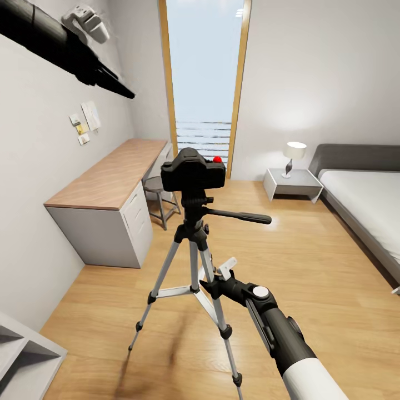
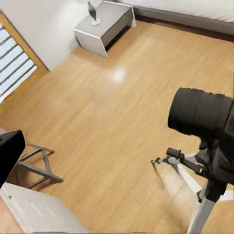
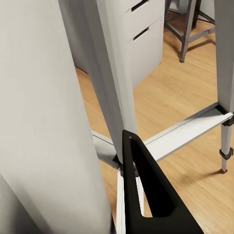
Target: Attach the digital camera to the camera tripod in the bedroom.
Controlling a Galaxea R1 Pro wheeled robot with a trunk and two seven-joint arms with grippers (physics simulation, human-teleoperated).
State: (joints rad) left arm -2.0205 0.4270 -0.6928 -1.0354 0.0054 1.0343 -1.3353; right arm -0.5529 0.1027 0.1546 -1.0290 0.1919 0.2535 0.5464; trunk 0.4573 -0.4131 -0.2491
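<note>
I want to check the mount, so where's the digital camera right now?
In the head view the digital camera sits on top of the camera tripod, mid-room in front of the window, with the desk to its left.

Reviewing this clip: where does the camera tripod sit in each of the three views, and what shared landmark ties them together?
Head view: camera tripod stands centre frame, digital camera on its head.
Left wrist view: tripod at the lower right edge, under the camera.
Right wrist view: its silver legs and brace fill the foreground, very close.
Shared landmark: the grey desk cabinet.
</note>
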